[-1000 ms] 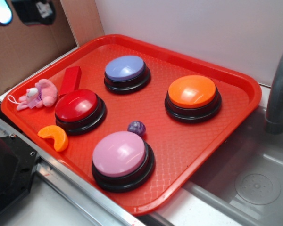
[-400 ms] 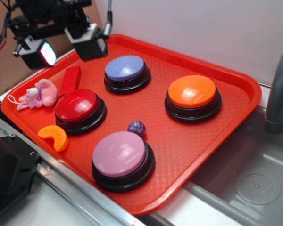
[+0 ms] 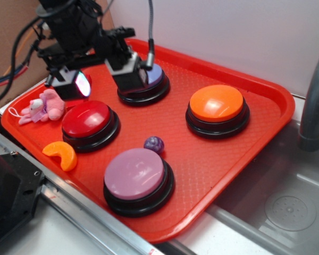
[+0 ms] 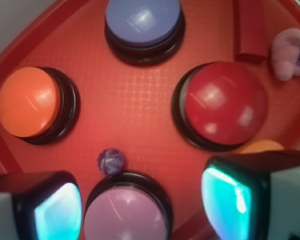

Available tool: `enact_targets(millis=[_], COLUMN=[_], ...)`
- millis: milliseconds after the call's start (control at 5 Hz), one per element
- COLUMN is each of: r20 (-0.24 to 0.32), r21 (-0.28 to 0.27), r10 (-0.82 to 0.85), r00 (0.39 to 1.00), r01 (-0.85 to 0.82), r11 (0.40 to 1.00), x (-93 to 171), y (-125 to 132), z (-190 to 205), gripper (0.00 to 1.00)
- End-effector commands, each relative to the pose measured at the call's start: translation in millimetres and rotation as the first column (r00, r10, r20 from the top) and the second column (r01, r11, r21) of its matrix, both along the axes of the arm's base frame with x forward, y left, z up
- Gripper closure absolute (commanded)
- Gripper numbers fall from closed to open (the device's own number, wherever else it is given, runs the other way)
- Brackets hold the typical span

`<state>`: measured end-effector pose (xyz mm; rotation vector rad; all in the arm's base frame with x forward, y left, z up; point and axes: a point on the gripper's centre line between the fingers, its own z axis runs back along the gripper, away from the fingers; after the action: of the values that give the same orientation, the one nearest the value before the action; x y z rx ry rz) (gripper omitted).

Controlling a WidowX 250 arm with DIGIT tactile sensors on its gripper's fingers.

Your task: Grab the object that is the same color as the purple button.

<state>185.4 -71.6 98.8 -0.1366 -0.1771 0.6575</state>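
Exterior view showed the gripper [image 3: 103, 74] hanging above the back-left part of the red tray [image 3: 266, 114], its two blocky fingers spread well apart with nothing between them. One finger [image 3: 74, 85] sat over the gap between the pink plush toy [image 3: 42, 106] and the red button [image 3: 87, 119]; the other stood in front of the blue-violet button [image 3: 154, 74], hiding most of its dome. Compared with the frame a moment before, the arm had come lower and further over the tray, toward the buttons, so the red block seen earlier beside the plush was now almost wholly covered. Nothing on the tray had shifted.

Wrist view confirmed the released state: both finger pads [image 4: 225, 200] glowed teal at the bottom corners, wide apart, with the pink button [image 4: 125, 215] showing between them.

The small purple ball [image 3: 153, 143] lay untouched on the tray floor, just behind the pink button [image 3: 135, 172] and roughly midway between the red button and the orange button [image 3: 217, 103]. From the wrist camera the purple ball [image 4: 110, 161] appeared just beyond the pink button's rim, clear of both fingers.

An orange slice [image 3: 61, 154] rested near the tray's front-left edge, just beside the red button. A grey faucet [image 3: 313, 106] rose at the right, over a metal sink [image 3: 290, 210].
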Motion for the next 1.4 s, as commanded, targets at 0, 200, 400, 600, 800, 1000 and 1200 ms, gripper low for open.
enact_targets(millis=[0, 200, 400, 600, 800, 1000, 1200], r20=[0.001, -0.014, -0.011, -0.019, -0.023, -0.015, -0.027], r21=[0.026, 0.043, 0.075, 0.060, 0.062, 0.057, 0.019], r10=[-0.009, -0.019, -0.018, -0.024, -0.031, -0.030, -0.043], r00=[1.000, 1.000, 1.000, 1.000, 0.999, 0.999, 0.999], r01=[0.009, 0.020, 0.018, 0.026, 0.032, 0.031, 0.044], r11=[1.000, 0.999, 0.997, 0.998, 0.998, 0.998, 0.999], x=[16.3, 21.5, 26.3, 31.2, 34.2, 36.6, 39.9], y=[-14.7, -18.8, -20.2, -20.2, -21.1, -22.8, -24.7], z=[-26.2, -38.5, -46.9, -56.4, -65.3, -70.1, -75.4], gripper=[0.00, 0.00, 0.00, 0.00, 0.00, 0.00, 0.00])
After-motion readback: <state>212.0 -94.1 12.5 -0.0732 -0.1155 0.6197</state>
